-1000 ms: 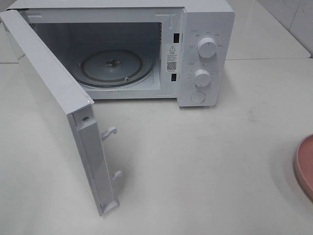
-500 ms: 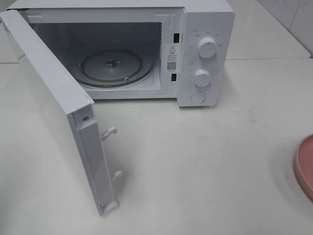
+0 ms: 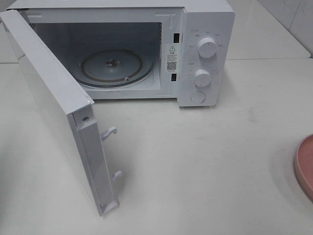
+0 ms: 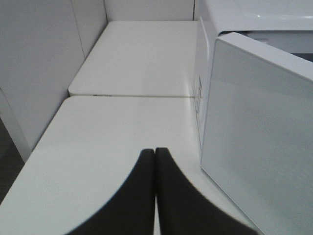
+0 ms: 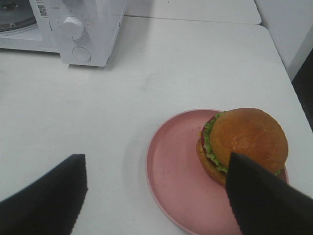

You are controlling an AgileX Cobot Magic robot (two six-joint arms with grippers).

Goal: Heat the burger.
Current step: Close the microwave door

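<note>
The burger (image 5: 243, 139), golden bun with green lettuce and a red edge, sits on a round pink plate (image 5: 176, 181) in the right wrist view. My right gripper (image 5: 156, 183) hovers over the plate, open, its dark fingers (image 5: 46, 196) wide apart with nothing between them. Only the plate's rim (image 3: 304, 164) shows at the right edge of the high view. A white microwave (image 3: 205, 54) stands at the back with its door (image 3: 58, 107) swung open and a glass turntable (image 3: 117, 66) inside. My left gripper (image 4: 155, 152) is shut and empty, beside the open door's outer face.
The microwave has two knobs (image 3: 207, 47) and a round button (image 3: 197, 97) on its right panel. The open door juts toward the table's front left. White tabletop (image 3: 195, 156) lies between microwave and plate. A table seam (image 4: 127, 96) and wall show left of the door.
The high view shows no movement. The left gripper has shut over the last second.
</note>
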